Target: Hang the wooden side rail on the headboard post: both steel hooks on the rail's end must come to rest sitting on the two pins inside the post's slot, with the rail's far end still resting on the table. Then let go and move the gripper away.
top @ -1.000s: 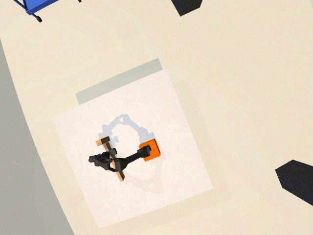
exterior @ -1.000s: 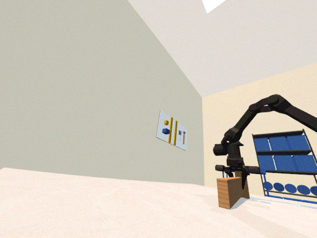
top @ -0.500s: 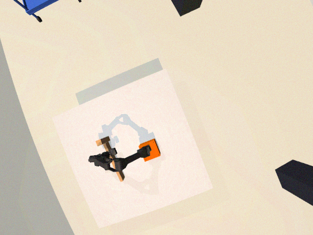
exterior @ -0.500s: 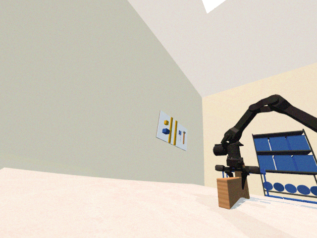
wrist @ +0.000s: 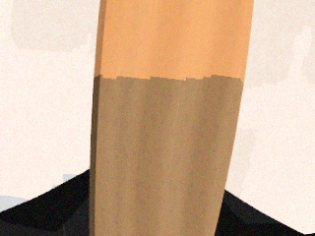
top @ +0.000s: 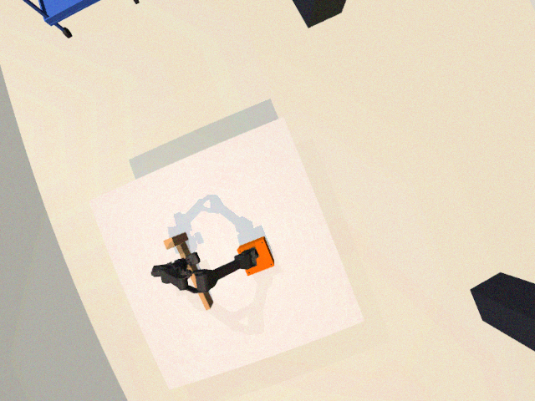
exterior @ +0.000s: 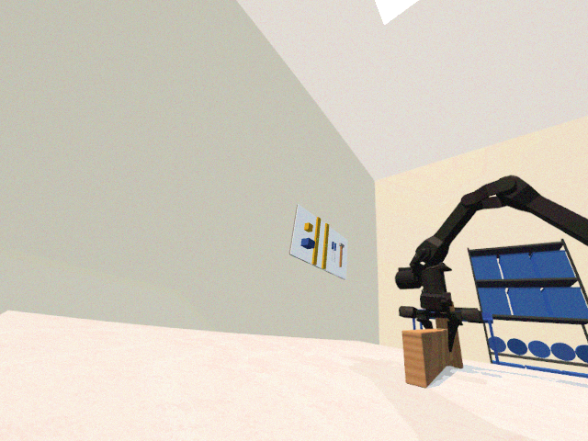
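The wooden side rail [top: 207, 299] [exterior: 415, 356] [wrist: 169, 147] stands on edge, its far end low at the table surface. Its other end points to the wooden headboard post [top: 180, 238] [exterior: 457, 353], which stands upright behind it in the exterior view. Rail and post look touching or very close; I cannot tell which. My gripper [top: 189, 266] [exterior: 440, 329] [wrist: 148, 175] is shut on the rail from above, one black finger on each side, between the rail's two ends. The steel hooks, the slot and its pins are hidden or too small to see.
The arm's orange base plate [top: 264, 254] is on the white table [top: 276, 181] [exterior: 189, 379], right of the rail in the top view. A rack with blue bins [exterior: 550, 265] and a wall tool board [exterior: 298, 237] are in the background.
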You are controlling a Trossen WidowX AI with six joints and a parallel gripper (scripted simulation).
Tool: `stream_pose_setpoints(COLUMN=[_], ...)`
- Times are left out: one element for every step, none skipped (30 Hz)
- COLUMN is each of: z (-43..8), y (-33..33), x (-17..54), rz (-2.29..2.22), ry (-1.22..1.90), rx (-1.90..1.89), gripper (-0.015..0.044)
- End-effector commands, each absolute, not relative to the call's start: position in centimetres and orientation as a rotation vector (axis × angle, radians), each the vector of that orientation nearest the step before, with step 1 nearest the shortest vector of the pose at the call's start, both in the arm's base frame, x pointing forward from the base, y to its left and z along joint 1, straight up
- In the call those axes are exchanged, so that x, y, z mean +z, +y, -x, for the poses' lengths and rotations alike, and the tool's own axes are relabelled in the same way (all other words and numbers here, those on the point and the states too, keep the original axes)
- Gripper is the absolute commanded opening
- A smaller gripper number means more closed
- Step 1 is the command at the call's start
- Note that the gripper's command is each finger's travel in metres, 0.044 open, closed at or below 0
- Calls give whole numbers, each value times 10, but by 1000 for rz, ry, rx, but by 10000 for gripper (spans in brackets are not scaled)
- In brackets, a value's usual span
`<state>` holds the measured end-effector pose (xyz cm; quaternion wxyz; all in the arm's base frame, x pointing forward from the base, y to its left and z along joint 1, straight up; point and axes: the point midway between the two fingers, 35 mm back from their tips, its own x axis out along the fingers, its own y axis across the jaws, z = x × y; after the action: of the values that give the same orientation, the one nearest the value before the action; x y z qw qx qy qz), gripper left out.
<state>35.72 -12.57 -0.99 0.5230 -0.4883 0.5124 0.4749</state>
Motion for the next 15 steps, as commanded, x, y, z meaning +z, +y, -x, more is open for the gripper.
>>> stream_pose_setpoints(z=[-358, -358, -358, -358, -358, -358, -358, -358, -358, -358, -358, -358, -358, -358, -358], y=[-127, -127, -127, -127, -127, -127, -127, -127, -127, -127, -127, -127, -127, -127, -127], x=[-10, -10, -11, -11, -11, -11, -11, -11, -12, -12, -12, -12, -12, -12, -13], rz=[1172, 1172, 1172, 1172, 1172, 1172, 1172, 1172, 1172, 1172, 1172, 1172, 1172, 1172, 1172], ry=[1229, 1229, 1229, 1229, 1229, 1229, 1229, 1229, 1229, 1229, 1229, 1229, 1229, 1229, 1229], rx=[1129, 1129, 1129, 1129, 1129, 1129, 1129, 1129, 1129, 1129, 1129, 1129, 1129, 1129, 1129], gripper=[0, 0, 0, 0, 0, 0, 0, 0, 0, 0, 0, 0, 0, 0, 0])
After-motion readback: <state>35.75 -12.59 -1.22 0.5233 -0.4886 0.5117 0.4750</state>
